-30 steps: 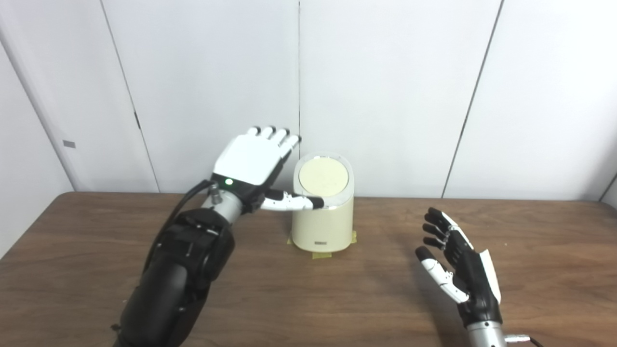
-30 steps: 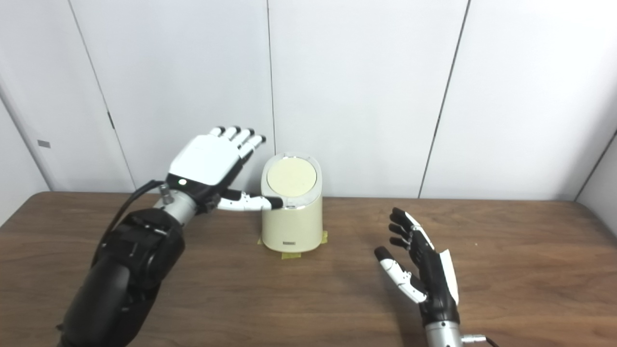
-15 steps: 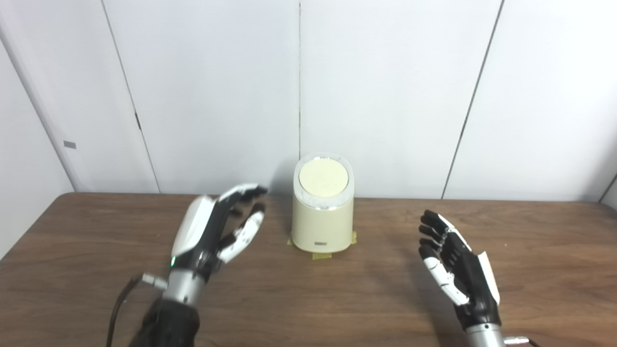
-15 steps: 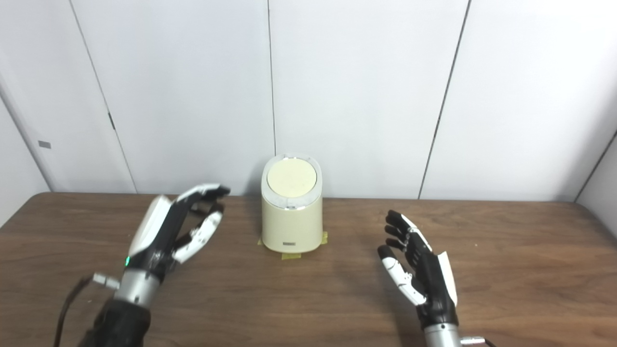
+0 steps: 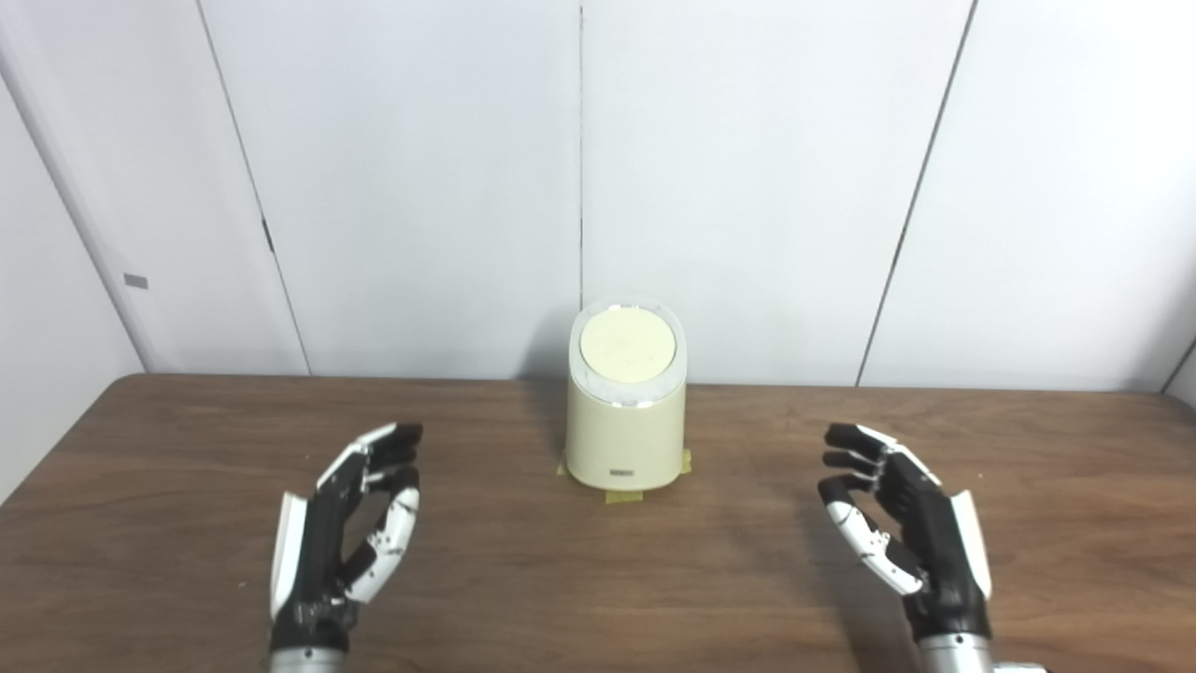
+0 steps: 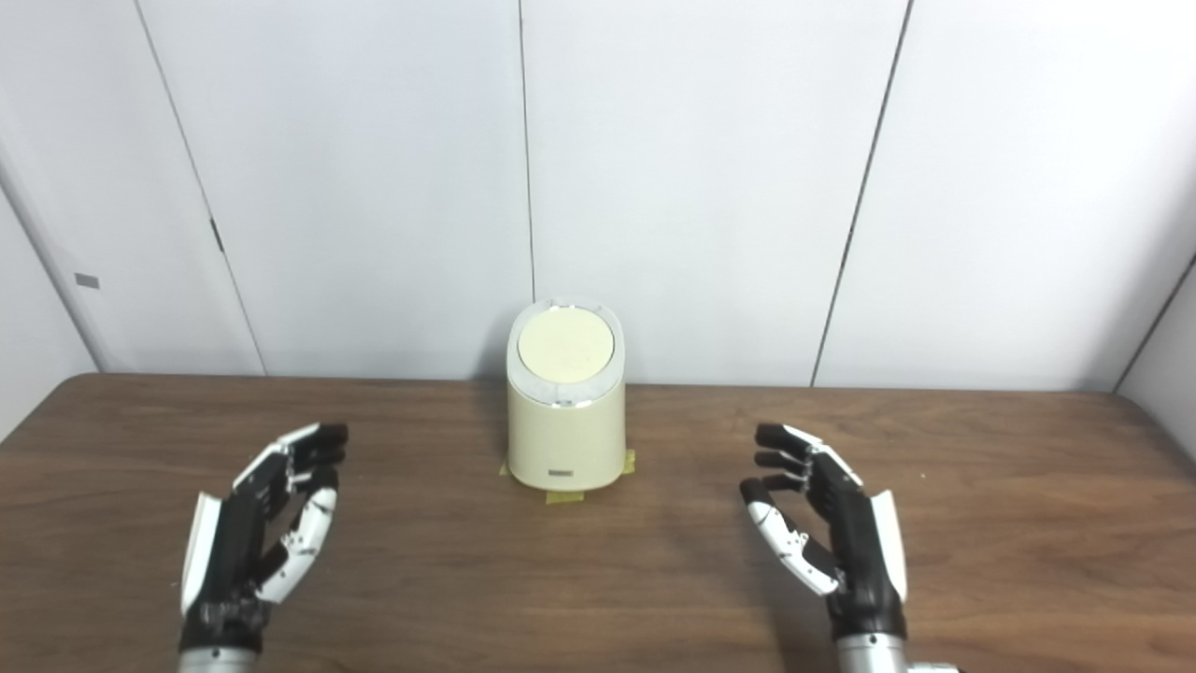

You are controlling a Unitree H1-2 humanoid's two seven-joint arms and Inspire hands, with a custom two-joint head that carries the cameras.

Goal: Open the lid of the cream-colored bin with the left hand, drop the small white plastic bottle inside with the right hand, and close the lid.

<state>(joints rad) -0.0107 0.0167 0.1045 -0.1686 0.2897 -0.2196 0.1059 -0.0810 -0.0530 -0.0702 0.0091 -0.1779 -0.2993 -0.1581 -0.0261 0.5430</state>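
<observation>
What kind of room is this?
Probably a lab or test room: a bare wooden table, plain white wall panels, and a cream bin taped down by yellow tape.

This looks like a lab or test room. A bare wood-grain table stands against plain white wall panels, and yellow tape fixes the cream-colored bin in place.

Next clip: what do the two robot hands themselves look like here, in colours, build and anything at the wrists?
The left robot hand and right robot hand match as a mirrored pair: black palms and finger bodies, glossy white shells on the backs, white thumb segments with black tips, and dark fingertips. Each sits on a silver metal wrist cuff at the picture's bottom edge. No markings can be read on either robot hand.
</observation>
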